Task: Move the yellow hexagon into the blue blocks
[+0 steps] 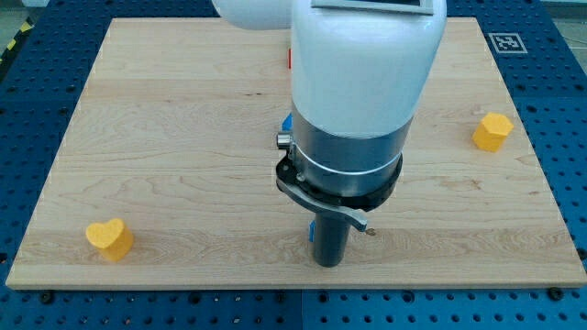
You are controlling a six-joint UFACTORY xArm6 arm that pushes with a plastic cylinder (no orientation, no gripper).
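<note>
The yellow hexagon (492, 131) lies near the board's right edge, far to the right of the arm. Only slivers of blue blocks show: one (286, 121) at the arm's left side and one (312, 231) beside the dark rod's lower part; the arm hides the rest of them. The rod comes down at the board's lower middle, and my tip (329, 263) stands close to the lower blue sliver. The arm's white and grey body fills the view's centre.
A yellow heart block (110, 238) lies at the board's lower left. A thin red sliver (290, 59) shows at the arm's left near the top. The wooden board (165, 137) rests on a blue perforated table.
</note>
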